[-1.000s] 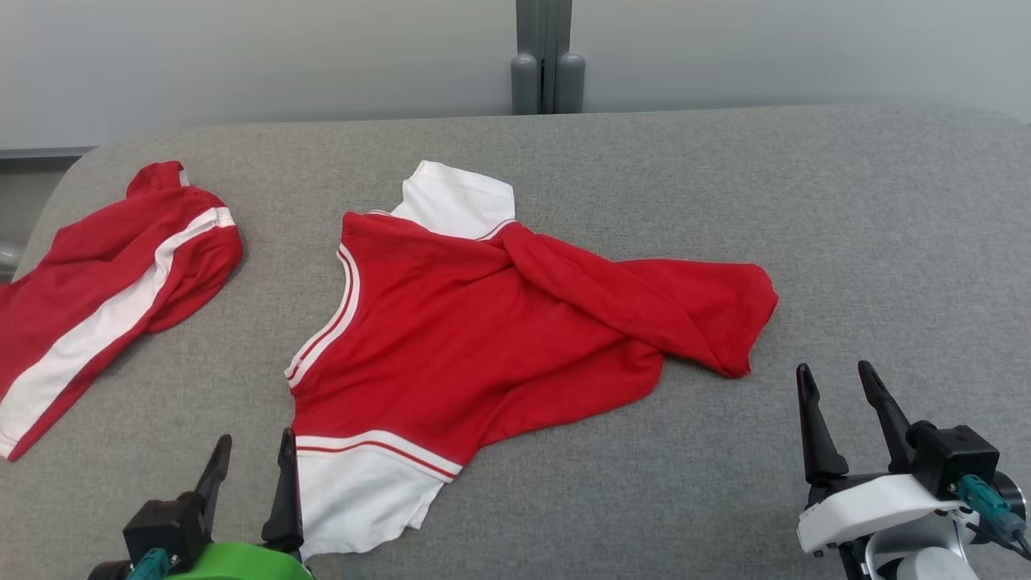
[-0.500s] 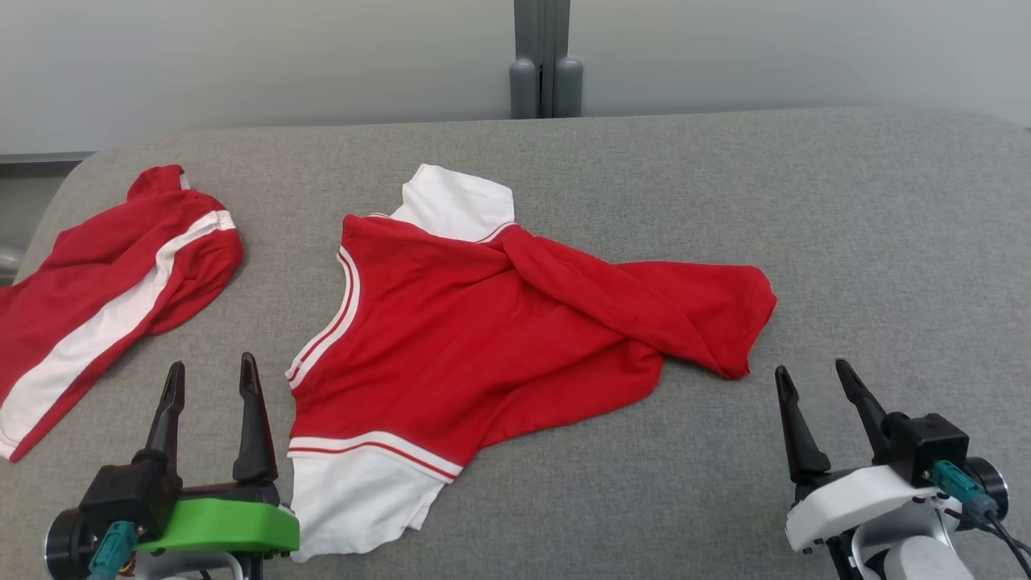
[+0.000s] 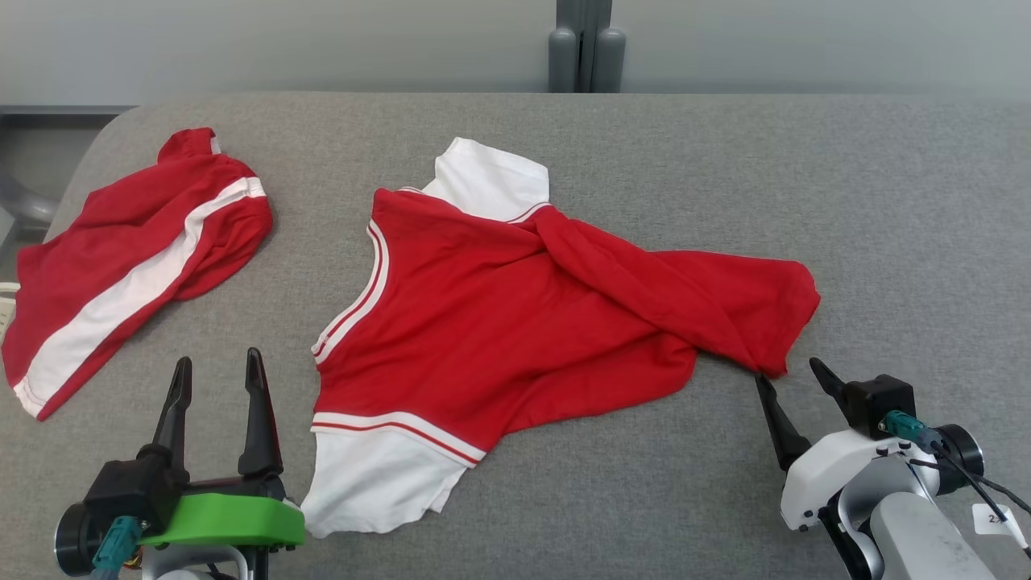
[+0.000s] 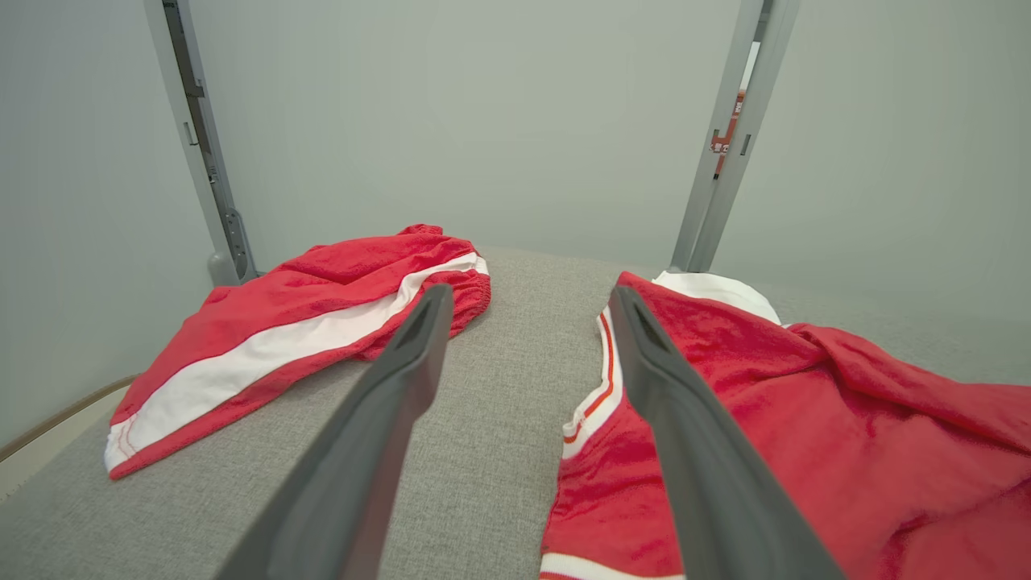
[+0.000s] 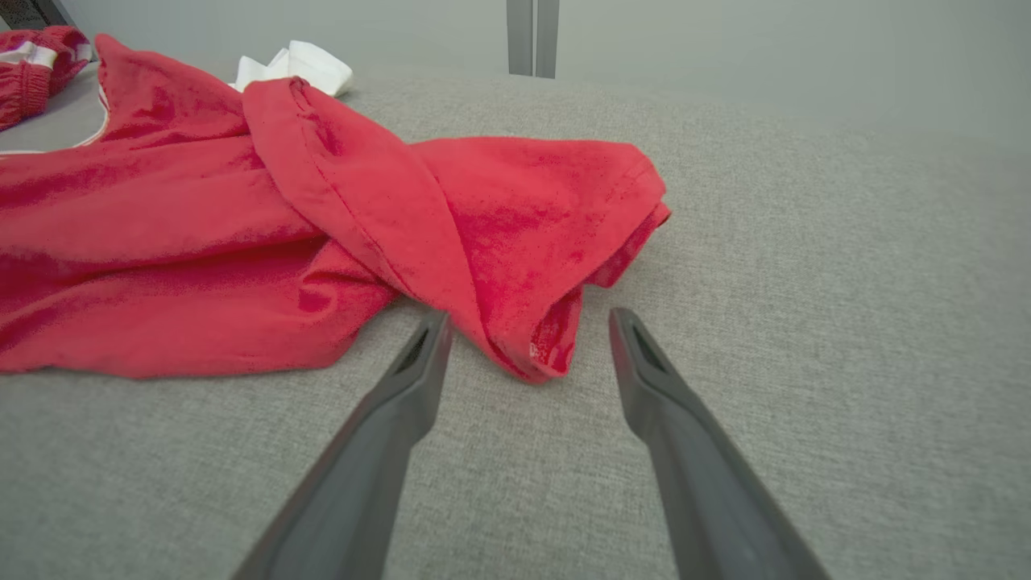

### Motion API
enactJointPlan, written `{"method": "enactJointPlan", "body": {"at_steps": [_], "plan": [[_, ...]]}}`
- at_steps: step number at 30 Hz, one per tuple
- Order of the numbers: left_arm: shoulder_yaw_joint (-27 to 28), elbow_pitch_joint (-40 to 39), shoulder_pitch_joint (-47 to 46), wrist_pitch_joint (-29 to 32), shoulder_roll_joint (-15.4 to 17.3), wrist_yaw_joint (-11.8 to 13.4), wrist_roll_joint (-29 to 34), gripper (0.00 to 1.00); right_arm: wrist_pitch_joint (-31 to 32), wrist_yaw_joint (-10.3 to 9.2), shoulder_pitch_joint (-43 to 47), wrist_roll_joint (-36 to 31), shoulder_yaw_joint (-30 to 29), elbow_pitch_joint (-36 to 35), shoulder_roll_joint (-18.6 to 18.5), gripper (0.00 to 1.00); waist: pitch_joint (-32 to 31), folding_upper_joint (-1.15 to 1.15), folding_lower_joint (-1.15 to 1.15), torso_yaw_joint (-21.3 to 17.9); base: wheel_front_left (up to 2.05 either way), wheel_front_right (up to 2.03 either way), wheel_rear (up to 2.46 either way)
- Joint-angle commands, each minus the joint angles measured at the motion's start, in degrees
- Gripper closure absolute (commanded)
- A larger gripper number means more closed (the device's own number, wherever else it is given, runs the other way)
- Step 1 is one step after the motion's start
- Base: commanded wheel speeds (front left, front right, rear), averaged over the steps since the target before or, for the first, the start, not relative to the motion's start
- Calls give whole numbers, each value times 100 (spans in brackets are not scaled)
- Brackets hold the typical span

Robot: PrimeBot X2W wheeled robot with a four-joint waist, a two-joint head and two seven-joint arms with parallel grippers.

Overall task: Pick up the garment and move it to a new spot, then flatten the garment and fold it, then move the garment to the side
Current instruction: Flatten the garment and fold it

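Your shirt [image 3: 499, 314] lies crumpled mid-table [image 3: 886, 201]. The right wrist view puts its right corner between the tips of the right gripper [image 3: 786, 370], jaws spread. The left gripper [image 3: 219, 359], also spread, sits between shirt and shorts [image 3: 137, 258]. The right arm's cable tag [image 3: 995, 519] is unreadable.

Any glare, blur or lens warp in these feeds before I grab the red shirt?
Head view: soft even light, no glare, red shirt sharp. Left wrist view: wide-angle splays the posts; left tool looms large. Right wrist view: shirt corner crisp, faint shadow beneath.
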Motion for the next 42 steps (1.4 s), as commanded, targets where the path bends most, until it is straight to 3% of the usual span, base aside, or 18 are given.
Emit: {"method": "enactJointPlan", "body": {"at_steps": [1,8,9,10,16,21,30,42], "plan": [[48,30,-117,-1,-16,-50,28,0,-21,-4,-142,68,26,170,-65,0,106,0,0,113,0,0,0],[161,109,-225,-2,-146,-187,134,0,-242,-4,-665,238,324,1094,-136,0,245,0,0,274,0,0,0],[167,127,-229,-2,-151,-204,146,0,-240,-4,-718,257,372,1204,-127,55,250,0,0,278,0,0,0],[173,139,-238,-2,-158,-213,153,0,-277,-4,-790,284,415,1312,-129,100,252,0,0,281,0,0,0],[210,232,-81,-2,-189,-250,196,0,-476,-4,-933,434,644,1511,-129,100,86,0,0,149,0,0,0],[267,290,51,-2,-194,-265,212,0,-531,-4,-695,471,758,1104,-177,100,-137,0,0,-111,0,0,0],[212,306,230,-2,-195,-205,93,0,-486,-5,107,355,486,-685,-216,100,-400,0,0,-537,0,0,0],[244,281,216,-2,-194,-196,93,0,607,-5,1198,149,-8,-3549,-42,100,-330,0,0,-658,0,0,0]]}}
